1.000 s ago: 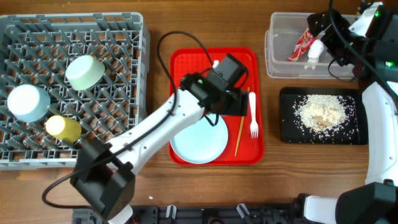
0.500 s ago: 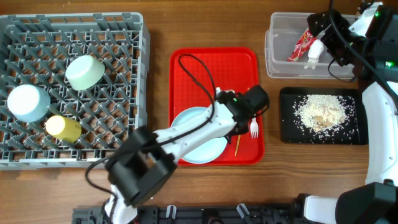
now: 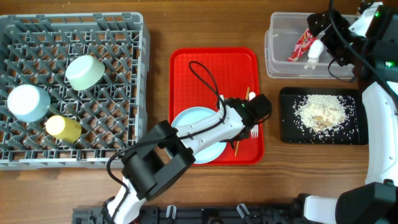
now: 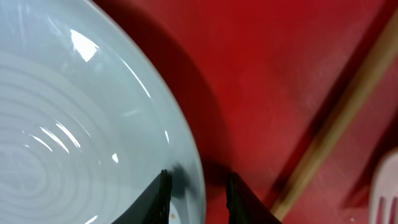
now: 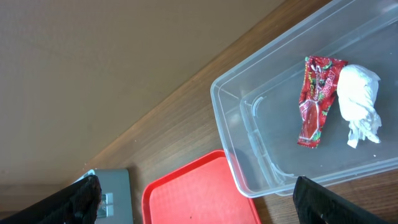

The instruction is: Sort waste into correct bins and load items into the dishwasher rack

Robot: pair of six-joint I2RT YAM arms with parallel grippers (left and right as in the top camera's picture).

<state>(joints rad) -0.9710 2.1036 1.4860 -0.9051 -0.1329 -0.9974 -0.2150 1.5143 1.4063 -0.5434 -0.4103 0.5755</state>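
Note:
The pale blue plate [image 3: 189,124] [image 4: 74,124] lies on the red serving tray [image 3: 211,68]. My left gripper [image 3: 231,132] [image 4: 198,186] is low at the plate's right rim. Its jaws straddle the rim, narrowed, with a gap still showing beside it. The chopstick [image 3: 237,147] [image 4: 336,130] and white fork [image 3: 254,132] lie just to the right. The rack [image 3: 106,93] holds the mint bowl [image 3: 85,71], light blue bowl [image 3: 27,102] and yellow cup [image 3: 62,127]. My right gripper [image 3: 323,34] [image 5: 196,193] hangs wide open over the clear tub [image 3: 286,43], which holds the wrapper [image 5: 317,99] and napkin [image 5: 359,102].
The black tray [image 3: 289,134] at the right holds the rice scraps [image 3: 320,112]. The left arm and its cable cross the lower part of the red tray. The right arm's base stands along the right table edge.
The left arm swung from the tray's middle to the plate's right rim and dropped low. Its jaws narrowed around the rim. The right arm has not moved.

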